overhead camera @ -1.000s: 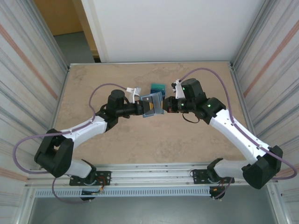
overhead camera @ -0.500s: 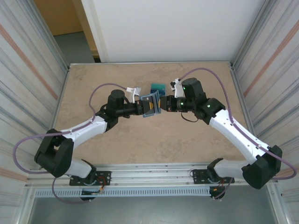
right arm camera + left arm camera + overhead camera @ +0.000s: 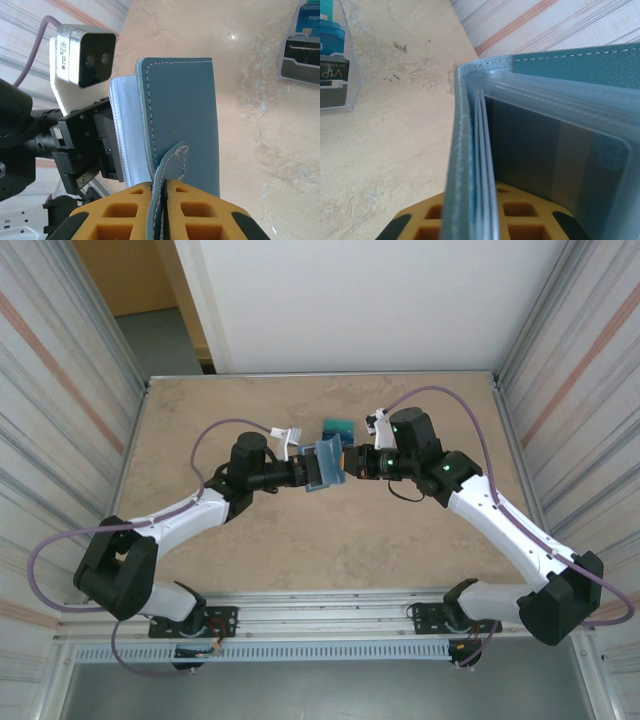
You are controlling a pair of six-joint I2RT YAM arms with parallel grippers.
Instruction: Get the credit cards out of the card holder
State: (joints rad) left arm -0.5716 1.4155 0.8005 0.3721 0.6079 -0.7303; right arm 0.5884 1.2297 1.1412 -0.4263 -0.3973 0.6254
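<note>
While both hands meet in the air above the middle of the tabletop (image 3: 250,560), the card holder (image 3: 326,462) hangs between them, clear of the surface and standing on edge. The left hand (image 3: 311,472) is clamped on one side of it. In its wrist view the yellow fingers (image 3: 540,205) sit under the slate-blue cover and a stack of clear sleeves, and a dim card shape shows through the nearest sleeve. The right hand (image 3: 352,462) is pinched together on the opposite side. Its yellow fingers (image 3: 127,195) are closed on the holder's small stitched strap, with the cover standing behind it. Just past that cover, facing the right hand, sit the left hand's dark body and white wrist camera (image 3: 85,55). A small tray (image 3: 338,428) rests on the tabletop just beyond both hands, apart from the card holder. Teal credit cards (image 3: 329,35) stand in it, with a dark card marked VIP (image 3: 332,75) among them.
</note>
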